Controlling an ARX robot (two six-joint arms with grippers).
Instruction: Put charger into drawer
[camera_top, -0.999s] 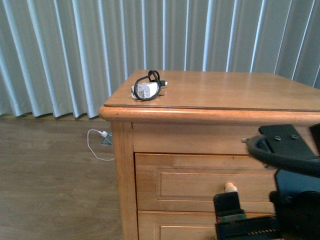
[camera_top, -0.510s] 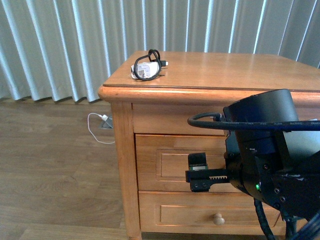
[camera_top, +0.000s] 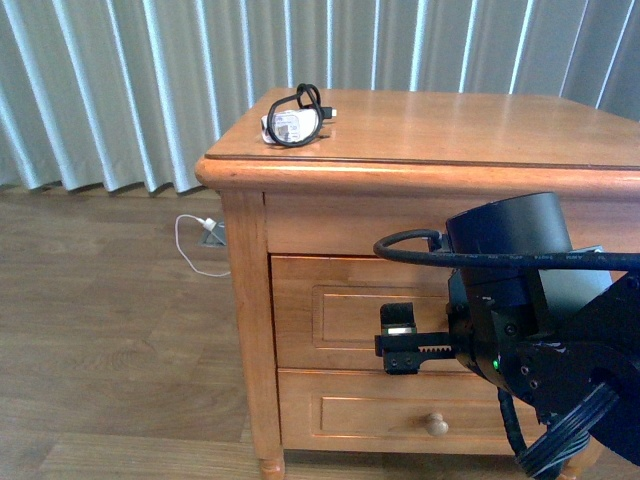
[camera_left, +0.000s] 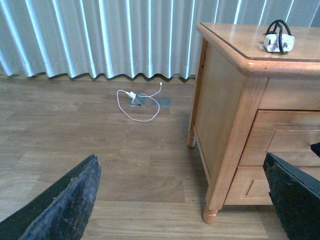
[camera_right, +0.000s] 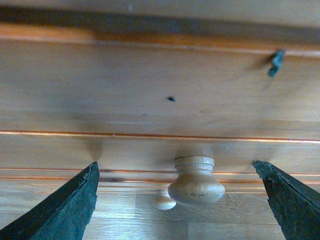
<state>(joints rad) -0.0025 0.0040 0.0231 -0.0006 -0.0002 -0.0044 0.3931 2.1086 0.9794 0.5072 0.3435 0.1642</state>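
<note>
Your right gripper (camera_right: 175, 165) has its fingers spread wide, and the drawer's (camera_top: 320, 310) knob (camera_right: 196, 181) sits in the gap with room on both sides. The drawer front lies flush with the cabinet, so you have no way in. The right arm (camera_top: 520, 300) crowds the space before it. Bare nightstand top (camera_top: 480, 130) lies right of the charger (camera_top: 291, 126), and curtains (camera_top: 150, 90) hang behind.

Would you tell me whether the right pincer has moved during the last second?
No. The right pincer has stayed level with the drawer front.
</note>
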